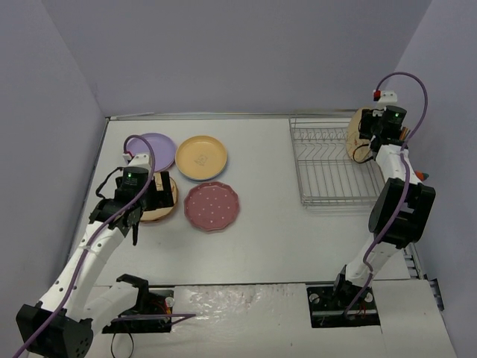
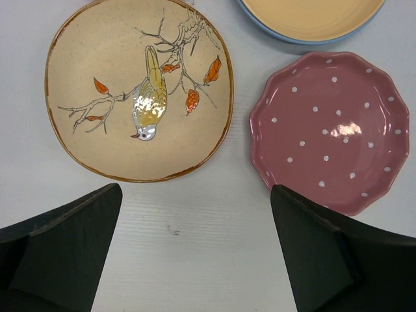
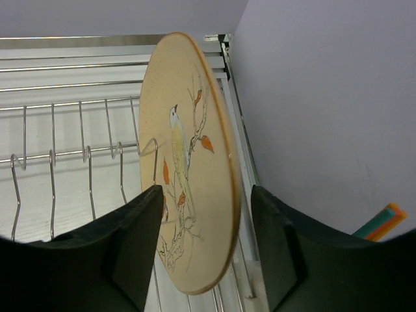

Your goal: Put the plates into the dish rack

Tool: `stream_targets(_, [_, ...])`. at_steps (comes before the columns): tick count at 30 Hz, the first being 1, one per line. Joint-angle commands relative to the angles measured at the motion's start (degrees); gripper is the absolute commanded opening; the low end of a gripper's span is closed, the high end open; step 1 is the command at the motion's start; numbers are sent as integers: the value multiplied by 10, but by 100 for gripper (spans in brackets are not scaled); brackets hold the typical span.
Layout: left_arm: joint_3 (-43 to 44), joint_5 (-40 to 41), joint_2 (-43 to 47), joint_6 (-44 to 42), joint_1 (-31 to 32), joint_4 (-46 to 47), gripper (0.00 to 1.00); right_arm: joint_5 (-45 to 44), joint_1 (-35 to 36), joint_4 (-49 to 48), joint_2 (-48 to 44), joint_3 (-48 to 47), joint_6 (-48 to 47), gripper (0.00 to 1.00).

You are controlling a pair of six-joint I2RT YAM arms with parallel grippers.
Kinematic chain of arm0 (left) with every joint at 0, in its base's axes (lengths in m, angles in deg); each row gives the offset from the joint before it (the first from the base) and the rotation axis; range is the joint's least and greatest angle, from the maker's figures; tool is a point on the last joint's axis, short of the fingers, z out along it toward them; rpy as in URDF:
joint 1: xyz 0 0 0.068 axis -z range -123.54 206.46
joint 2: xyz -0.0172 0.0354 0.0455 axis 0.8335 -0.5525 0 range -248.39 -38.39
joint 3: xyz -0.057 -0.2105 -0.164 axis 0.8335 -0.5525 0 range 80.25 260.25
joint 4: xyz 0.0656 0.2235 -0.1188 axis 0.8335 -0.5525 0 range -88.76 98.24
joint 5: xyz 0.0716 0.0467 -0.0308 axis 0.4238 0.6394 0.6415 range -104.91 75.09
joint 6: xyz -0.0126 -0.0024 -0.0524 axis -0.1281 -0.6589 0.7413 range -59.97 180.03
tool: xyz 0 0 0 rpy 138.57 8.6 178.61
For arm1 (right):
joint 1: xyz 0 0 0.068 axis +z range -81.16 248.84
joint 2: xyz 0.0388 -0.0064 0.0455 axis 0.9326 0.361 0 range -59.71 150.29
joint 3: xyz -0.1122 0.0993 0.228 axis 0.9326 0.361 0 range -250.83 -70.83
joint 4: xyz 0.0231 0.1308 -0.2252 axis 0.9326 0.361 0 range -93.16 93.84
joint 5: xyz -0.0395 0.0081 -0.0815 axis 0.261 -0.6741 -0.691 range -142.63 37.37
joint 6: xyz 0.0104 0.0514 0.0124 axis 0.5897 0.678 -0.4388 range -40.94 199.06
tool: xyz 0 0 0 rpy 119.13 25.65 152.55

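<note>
Top external view: a white table closed in by pale lilac-grey walls at 9, 12 and 3 o'clock.
Surface: matte and plain; the left wrist view shows a few small dark specks on it.
Dish rack: silver wire with upright prongs, at 2 o'clock on the table, close to the right wall.
Flat plates: four lie grouped at 9 to 10 o'clock.
Lilac plate: farthest back.
Yellow-orange plate: blue-rimmed, just at 3 o'clock of the lilac one.
Pink dotted plate: scalloped edge, white dots, glossy.
Table bird plate: tan with a brown rim, a bird on a branch with orange leaves.
Left gripper: jaws spread wide, holding nothing, above bare table between the tan and pink plates.
Right gripper: letting go of the rack bird plate.
Rack bird plate: tan, same bird print, standing on edge in the rack's 3 o'clock end.
</note>
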Motion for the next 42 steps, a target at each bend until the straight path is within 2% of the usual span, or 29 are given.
stream_targets(1, [2, -14, 12, 58, -3, 1, 97, 12, -5, -44, -50, -29, 26, 61])
stream_targets(6, [-18, -33, 26, 112, -3, -2, 97, 4, -2, -24, -84, -23, 49, 78])
stream_targets(11, [-20, 4, 32, 175, -4, -40, 97, -3, 6, 1, -150, -5, 111, 98])
stream_targets(12, [-23, 12, 32, 189, -4, -47, 97, 0, 11, 5, -166, 3, 121, 99])
stream_targets(16, [-44, 32, 31, 241, -17, -55, 97, -2, 38, 10, -232, 43, 196, 100])
stream_targets(19, [-67, 8, 22, 274, -73, -43, 97, 3, 90, 7, -278, 96, 258, 100])
stream_targets(21, [-80, -50, 13, 283, -111, -13, 97, 48, 117, -9, -305, 129, 308, 100])
stream_targets(24, [-83, -64, -8, 293, -156, 6, 97, 106, 164, -31, -329, 175, 363, 100])
stream_targets(30, [-56, -80, -70, 281, -223, 42, 95, 148, 271, -27, -359, 235, 377, 100])
stream_targets(35, [-31, -74, -115, 246, -262, 53, 93, 170, 315, -21, -397, 283, 383, 100])
stream_targets(42, [-21, -106, -186, 200, -322, 94, 91, 198, 351, -34, -424, 317, 389, 100])
